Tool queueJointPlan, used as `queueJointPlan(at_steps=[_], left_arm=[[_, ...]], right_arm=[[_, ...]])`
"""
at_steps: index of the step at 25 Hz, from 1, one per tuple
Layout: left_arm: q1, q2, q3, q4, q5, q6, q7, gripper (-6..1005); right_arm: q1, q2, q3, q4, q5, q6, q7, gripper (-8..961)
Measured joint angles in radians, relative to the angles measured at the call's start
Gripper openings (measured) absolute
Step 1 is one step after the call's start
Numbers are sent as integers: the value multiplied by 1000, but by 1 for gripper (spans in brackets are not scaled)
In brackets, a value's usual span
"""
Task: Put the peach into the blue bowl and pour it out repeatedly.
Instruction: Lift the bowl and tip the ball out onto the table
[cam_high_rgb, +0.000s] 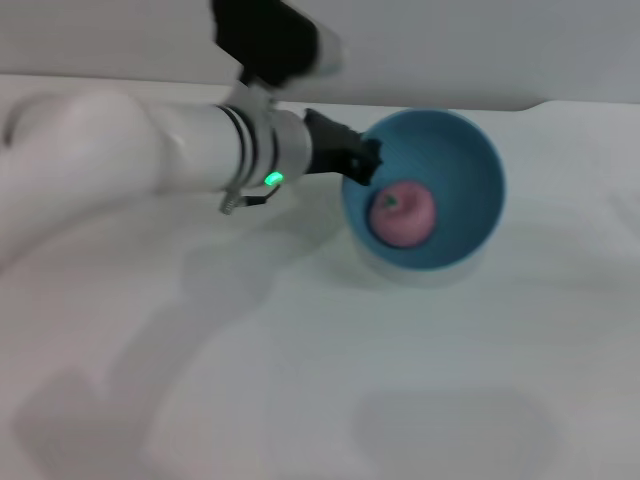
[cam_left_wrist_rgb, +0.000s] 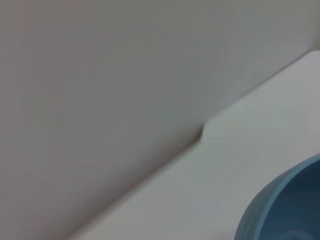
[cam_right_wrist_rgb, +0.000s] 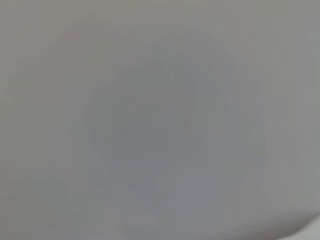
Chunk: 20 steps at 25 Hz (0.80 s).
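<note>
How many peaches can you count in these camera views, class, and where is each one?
1. The peach lies inside the blue bowl, on the table, with the left gripper at the bowl's rim. The bowl's wall could hide nothing more in the head view.

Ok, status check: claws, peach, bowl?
Left claw at the blue bowl rim, grip unclear. Peach inside bowl, which is tilted toward the camera. Right claw out of view. Nothing obstructing.

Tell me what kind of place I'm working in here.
Probably a bare lab or test bench, not a kitchen: a plain white tabletop against a blank pale wall, holding only a glossy light-blue round bowl with a small pink peach inside, the left end effector at its rim.
</note>
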Motion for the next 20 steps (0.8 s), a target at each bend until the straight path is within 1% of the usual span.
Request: queueJointPlan(at_steps=[1,4,5,6,7,8,9,12,13,15,17,20], left_arm=[[6,0,43,-1,2,-65,14,-2],[47,-1,209,-14,3,-338,51,-2],[70,-2,275,-21,2,-470,80,-2],[81,-2,305,-26,2,-536,97,-2],[97,-2,362,-41,2,-661,133,-1],[106,-4,405,-56,1,-753,163,-1],[114,-5,479,-91,1,-896,219,-1],[113,-8,597,-149,1,-1102,328,-1],[112,-8,633,-165,0,-1151,374,-1],[110,-9,678,-180,-4,-1198,472,-2],[111,-9,704,-183,-9,-1211,582,-2],[113,-9,720,-184,-11,-1215,685,-2]], right_arm=[[-16,0,24,15,6,-2,-10,528],[-55,0,86,70,6,-5,-22,528],[-64,0,98,82,5,-5,-26,528],[-73,0,108,93,4,-5,-34,529],[-80,0,115,103,4,-5,-43,529],[-86,-1,124,113,5,-5,-56,529],[-92,-1,132,123,7,-5,-68,529],[-99,-1,142,138,7,-6,-74,529],[-99,-1,142,140,7,-6,-74,529],[-101,-1,142,142,7,-7,-74,529],[-101,-1,143,142,7,-9,-75,529],[-99,-2,143,142,7,-15,-75,529]])
